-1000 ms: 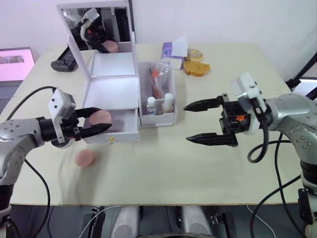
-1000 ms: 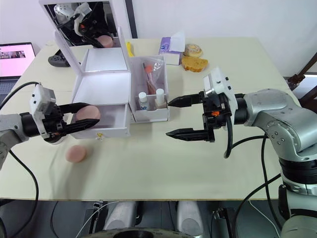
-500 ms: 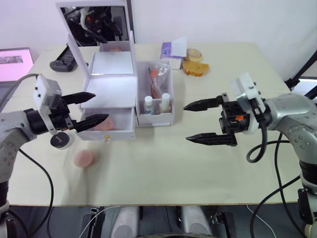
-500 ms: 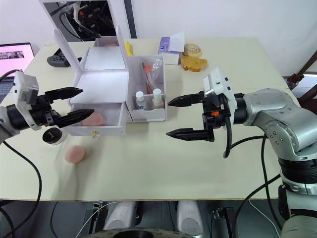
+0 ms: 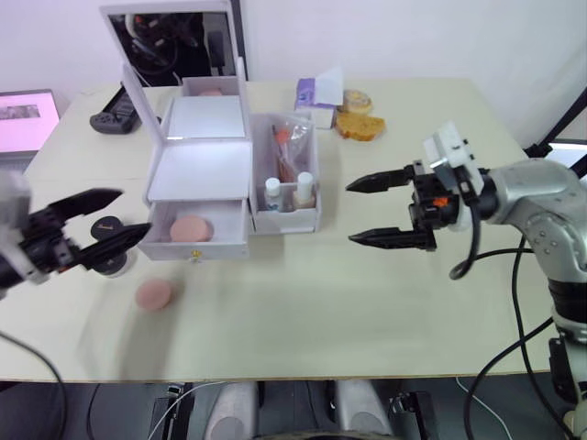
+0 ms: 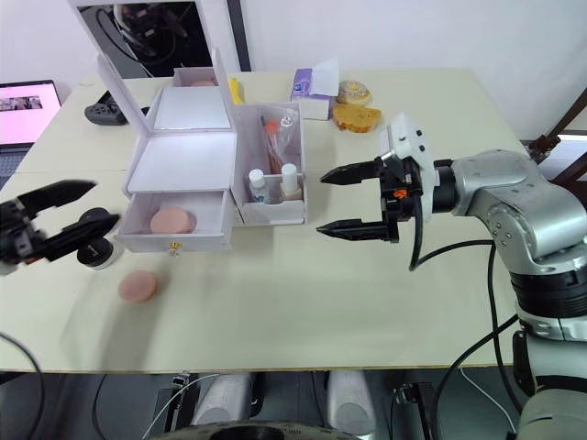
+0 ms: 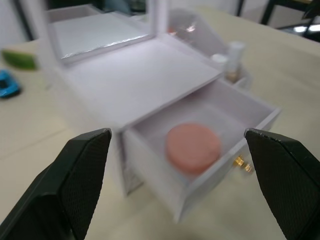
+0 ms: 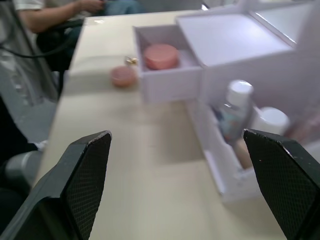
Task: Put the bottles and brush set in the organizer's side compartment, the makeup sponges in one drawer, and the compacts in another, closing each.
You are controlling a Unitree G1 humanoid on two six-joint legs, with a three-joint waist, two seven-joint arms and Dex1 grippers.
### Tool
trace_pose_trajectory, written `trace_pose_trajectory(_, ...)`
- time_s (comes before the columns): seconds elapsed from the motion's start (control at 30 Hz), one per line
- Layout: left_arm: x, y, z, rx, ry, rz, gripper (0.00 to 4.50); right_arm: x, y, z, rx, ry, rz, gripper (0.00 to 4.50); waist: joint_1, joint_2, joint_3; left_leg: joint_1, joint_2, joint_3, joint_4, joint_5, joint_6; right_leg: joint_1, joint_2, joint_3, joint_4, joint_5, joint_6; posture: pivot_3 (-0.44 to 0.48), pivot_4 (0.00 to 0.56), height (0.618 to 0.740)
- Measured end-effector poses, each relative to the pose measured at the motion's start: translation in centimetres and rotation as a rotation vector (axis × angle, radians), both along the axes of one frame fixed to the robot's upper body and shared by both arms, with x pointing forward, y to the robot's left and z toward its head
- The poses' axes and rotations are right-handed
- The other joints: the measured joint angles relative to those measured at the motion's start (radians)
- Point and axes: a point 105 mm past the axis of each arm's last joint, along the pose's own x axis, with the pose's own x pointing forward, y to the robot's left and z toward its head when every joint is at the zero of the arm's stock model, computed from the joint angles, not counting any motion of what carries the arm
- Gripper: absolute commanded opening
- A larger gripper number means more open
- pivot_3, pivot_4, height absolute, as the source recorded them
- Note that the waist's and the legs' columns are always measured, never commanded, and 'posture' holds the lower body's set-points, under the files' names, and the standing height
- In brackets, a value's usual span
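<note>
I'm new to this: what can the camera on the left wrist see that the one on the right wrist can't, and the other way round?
Left wrist alone: a small blue thing and a green one beside the organizer, too blurred to name. Right wrist alone: a second pink sponge lying on the table, and a seated person. Both: the open drawer holding one pink sponge, and the bottles.

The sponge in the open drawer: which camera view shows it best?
The left wrist view: the sponge lies large and unblocked in the drawer. Both eye views and the right wrist view show it small.
</note>
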Motion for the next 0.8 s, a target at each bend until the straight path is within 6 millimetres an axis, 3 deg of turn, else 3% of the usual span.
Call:
trace_pose_trajectory(0.2,-4.6,5.5,-4.2,-0.034,0.047,0.285,4.48,4.2,-3.7,-0.8,0.087,-0.041,-0.188,4.5,0.015,-0.002,0.0,0.0,0.0,0.0,0.001,0.0,0.0,0.002,0.0,0.0,-0.001,-0.001,-0.001,0.0,0.15,0.74)
trace_pose_trajectory(0.33,-6.6,9.6,-4.8,-0.077,0.013,0.501,4.48,6.6,-9.4,-2.3,0.136,-0.071,-0.397,4.5,0.019,-0.002,-0.001,0.0,-0.001,0.0,0.003,0.0,0.0,0.004,-0.001,-0.001,-0.002,-0.001,-0.002,0.0,0.15,0.74)
trace_pose_trajectory(0.4,-7.0,10.2,-5.1,-0.073,0.012,0.524,4.48,6.7,-11.8,-3.4,0.109,-0.062,-0.467,4.5,0.013,-0.002,-0.001,0.0,-0.001,0.0,0.002,0.0,-0.001,0.004,-0.002,0.0,-0.003,-0.001,-0.002,0.0,0.15,0.74)
trace_pose_trajectory(0.6,-6.6,12.7,-4.5,-0.031,-0.02,0.588,4.48,6.1,-16.5,-5.4,0.049,-0.047,-0.593,4.5,-0.007,-0.001,0.0,0.002,0.0,0.0,0.0,0.0,0.0,0.003,-0.001,0.0,0.0,-0.001,-0.002,0.0,0.15,0.74)
trace_pose_trajectory(0.67,-6.4,13.3,-4.6,-0.016,-0.025,0.598,4.48,5.7,-17.4,-6.0,0.059,-0.036,-0.623,4.5,-0.018,-0.001,-0.001,0.002,0.0,0.0,0.0,0.0,0.0,0.003,-0.001,0.0,0.0,-0.001,-0.001,0.0,0.15,0.74)
trace_pose_trajectory(0.8,-5.4,12.7,-4.8,-0.01,-0.029,0.552,4.48,5.3,-17.7,-6.9,0.067,-0.012,-0.628,4.5,-0.025,-0.001,0.0,0.002,0.0,0.001,0.0,0.0,0.0,0.003,-0.001,0.001,0.0,0.0,-0.001,0.0,0.15,0.74)
